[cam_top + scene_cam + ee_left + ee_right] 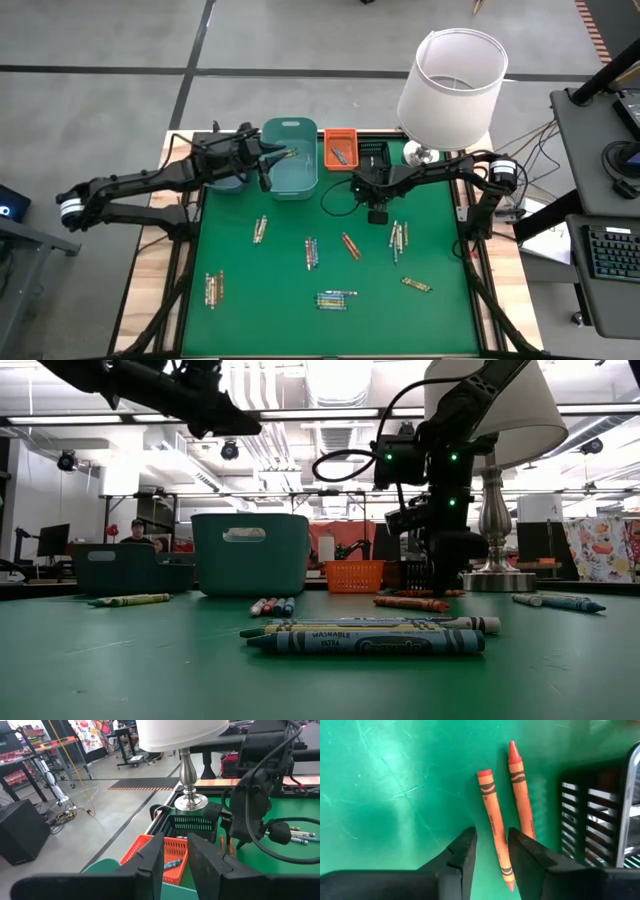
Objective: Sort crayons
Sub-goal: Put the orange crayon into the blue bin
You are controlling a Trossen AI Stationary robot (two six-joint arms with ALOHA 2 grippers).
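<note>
Two orange crayons (492, 805) (521, 795) lie side by side on the green mat, next to the black bin (600, 815). My right gripper (492, 851) points down over them, open. Its fingers stand on either side of the left crayon's lower half, and one finger hides the other crayon's lower end. More crayons (311, 252) lie scattered in small groups across the mat. My left gripper (174, 845) hovers over the teal bin (292, 172) at the far left. It is open by a narrow gap with nothing in it.
An orange bin (340, 147) holding a blue crayon (172, 864) stands between the teal and black bins at the mat's far edge. A second, darker bin (115, 567) is farther left. A white-shaded lamp (450, 85) rises at the far right corner.
</note>
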